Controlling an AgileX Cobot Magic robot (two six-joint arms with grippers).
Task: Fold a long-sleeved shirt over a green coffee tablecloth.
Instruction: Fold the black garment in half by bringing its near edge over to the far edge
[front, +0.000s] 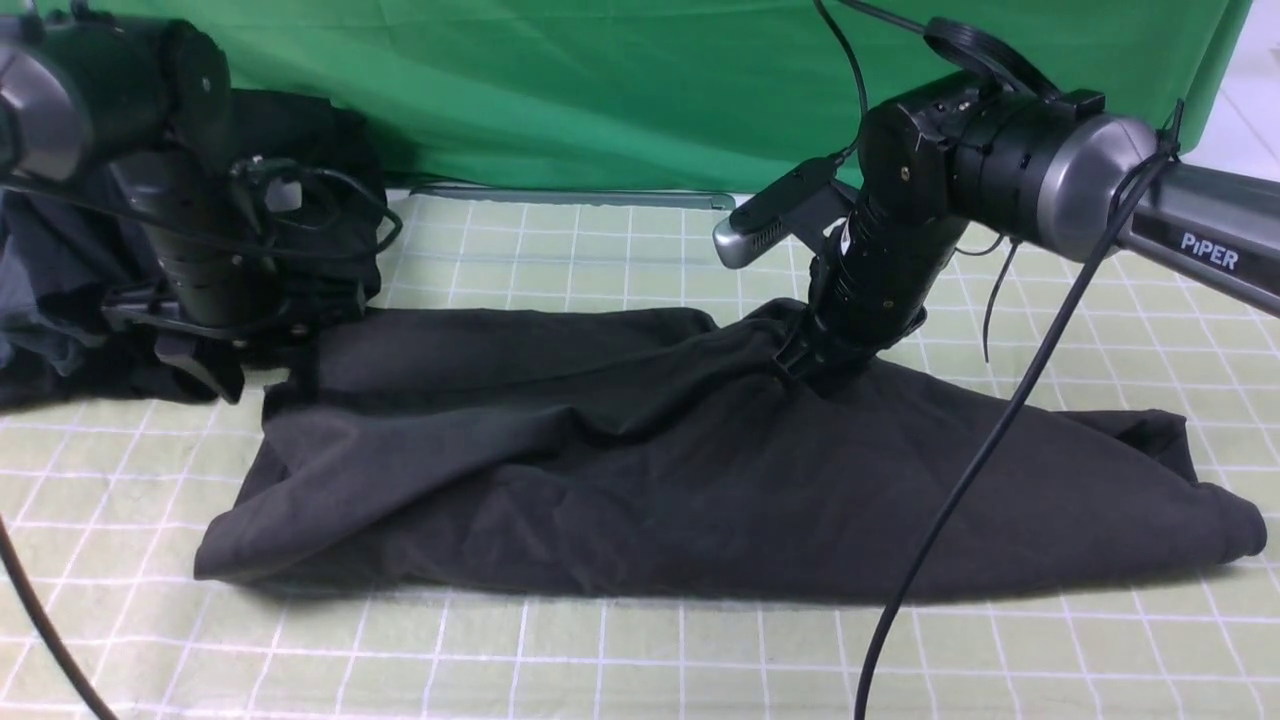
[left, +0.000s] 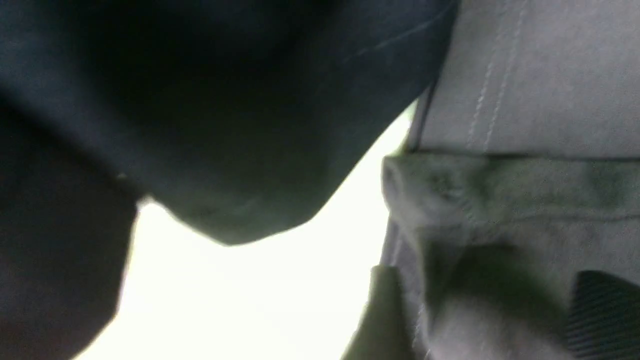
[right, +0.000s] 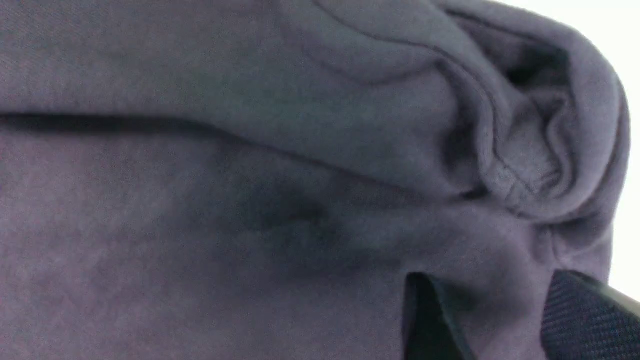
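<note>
When you check the front view, find the shirt (front: 640, 480) lying crumpled in a long band across the tablecloth (front: 560, 660), from left of centre almost to the right edge. The right claw (front: 805, 370) points down into the shirt's far edge, right of centre, with its tips sunk in the cloth. The left claw (front: 205, 375) sits at the shirt's far left corner, against a heap of dark clothes (front: 50, 300). You cannot read its jaws here. A plain green backdrop (front: 600, 90) hangs at the far side.

In the left wrist view, the left claw (left: 492, 315) has its fingers (left: 600, 310) spread wide and unclamped. A stitched fold of the shirt (left: 525, 90) lies between them.

In the right wrist view, the right claw (right: 500, 320) has its fingers (right: 590, 320) partly apart, with bunched cloth of the shirt (right: 200, 200) between them. You cannot tell whether they pinch it.
</note>
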